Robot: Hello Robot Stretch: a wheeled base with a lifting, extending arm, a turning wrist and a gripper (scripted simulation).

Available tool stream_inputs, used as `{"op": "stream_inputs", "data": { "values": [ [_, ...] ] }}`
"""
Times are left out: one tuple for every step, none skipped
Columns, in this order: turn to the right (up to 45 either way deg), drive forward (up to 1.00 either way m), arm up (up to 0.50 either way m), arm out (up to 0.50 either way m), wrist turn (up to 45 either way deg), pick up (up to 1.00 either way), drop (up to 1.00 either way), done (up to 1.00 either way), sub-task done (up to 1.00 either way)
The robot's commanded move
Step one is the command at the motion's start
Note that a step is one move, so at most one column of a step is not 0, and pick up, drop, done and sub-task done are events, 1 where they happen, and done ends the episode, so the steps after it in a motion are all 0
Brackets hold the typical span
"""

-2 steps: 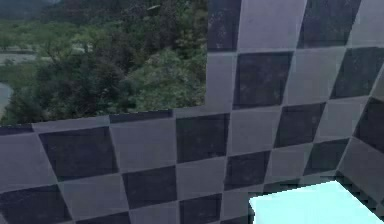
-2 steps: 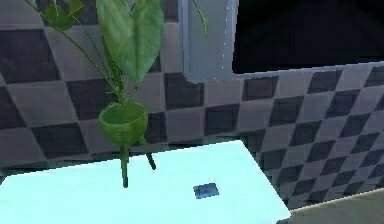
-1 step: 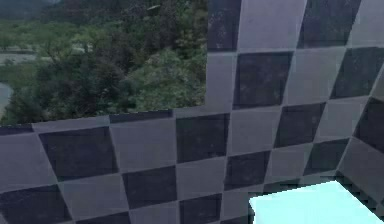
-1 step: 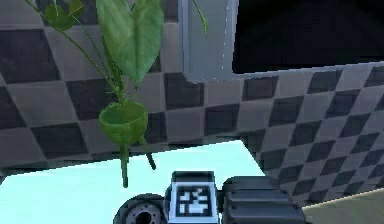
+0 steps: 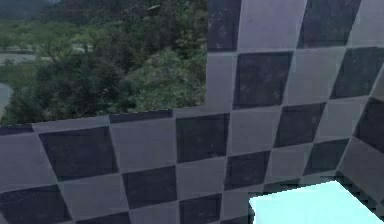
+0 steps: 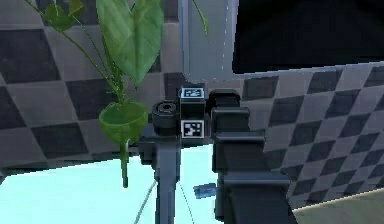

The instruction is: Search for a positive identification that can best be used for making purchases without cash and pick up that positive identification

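The dark arm [image 6: 240, 160] rises from the bottom edge of the arm side view, with two white marker squares [image 6: 190, 110] at its far end. Left of them is the gripper [image 6: 162, 150], its dark body and thin fingers standing over a pale cyan countertop [image 6: 60, 195]. A small flat bluish thing [image 6: 205, 190] lies on the countertop between the fingers and the arm; its shape is too small to name. I cannot tell whether the gripper holds anything.
A green pot [image 6: 122, 122] with a tall leafy plant [image 6: 130, 40] stands just left of the gripper. Checkered tile wall [image 6: 40, 80] runs behind, with a dark window [image 6: 310, 35] at upper right. In the forward view, a window on trees [image 5: 100, 55], checkered wall [image 5: 280, 90] and a countertop corner [image 5: 315, 205].
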Motion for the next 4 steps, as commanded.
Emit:
{"op": "stream_inputs", "data": {
  "values": [
    [0.0, 0.00, 0.00, 0.00, 45.0, 0.00, 0.00, 0.00, 0.00],
    [0.0, 0.00, 0.00, 0.00, 45.0, 0.00, 0.00, 0.00, 0.00],
    [0.0, 0.00, 0.00, 0.00, 45.0, 0.00, 0.00, 0.00, 0.00],
    [0.0, 0.00, 0.00, 0.00, 45.0, 0.00, 0.00, 0.00, 0.00]
  ]
}}
